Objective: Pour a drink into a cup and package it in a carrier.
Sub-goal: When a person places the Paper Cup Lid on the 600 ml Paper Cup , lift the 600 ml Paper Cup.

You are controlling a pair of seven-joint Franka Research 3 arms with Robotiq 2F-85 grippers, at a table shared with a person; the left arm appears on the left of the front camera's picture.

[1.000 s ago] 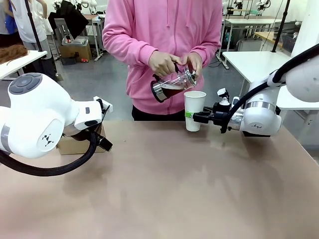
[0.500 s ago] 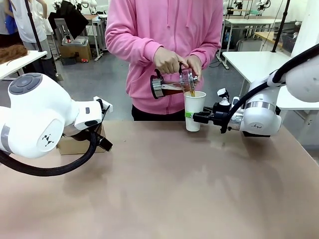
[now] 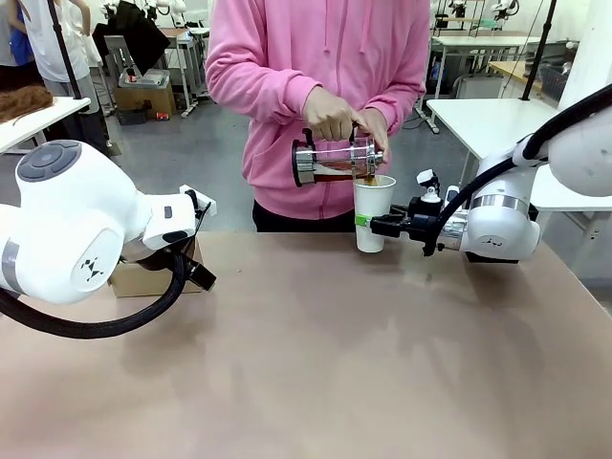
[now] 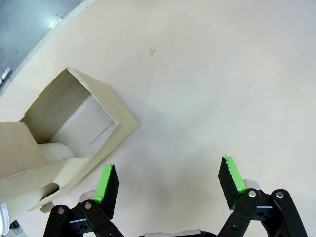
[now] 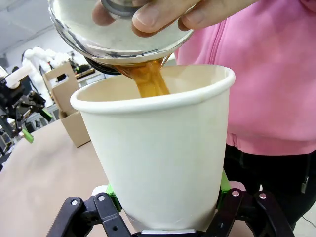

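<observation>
At the tan table [image 3: 316, 382], a person in a pink sweatshirt [image 3: 320, 57] leans in from the far side to pour, while the robot's right arm [image 3: 497, 225] reaches in level from the side. The left arm [image 3: 76, 229] waits at the opposite end. Beside it on the table sits the brown cardboard carrier [image 4: 74, 133], holding a white lidded cup and well apart from the pouring. The left gripper [image 4: 168, 173] hovers just beside it with its jaws spread and nothing between them. Both of the person's hands [image 3: 335, 117] tilt the glass pitcher [image 3: 335, 161] almost flat, its spout directly over the white paper cup [image 3: 373, 212]. The cup has no lid and is held a little above the table near its far edge. The right gripper [image 3: 375, 224] is clamped around the cup's lower half, one green pad [image 5: 112, 190] pressed to each side. A thin stream of the brown drink [image 5: 148, 79] falls just inside the rim. The job here looks to be steadiness: grip firmly enough to brace the cup upright without buckling its paper wall, and hold position until the pour ends.
</observation>
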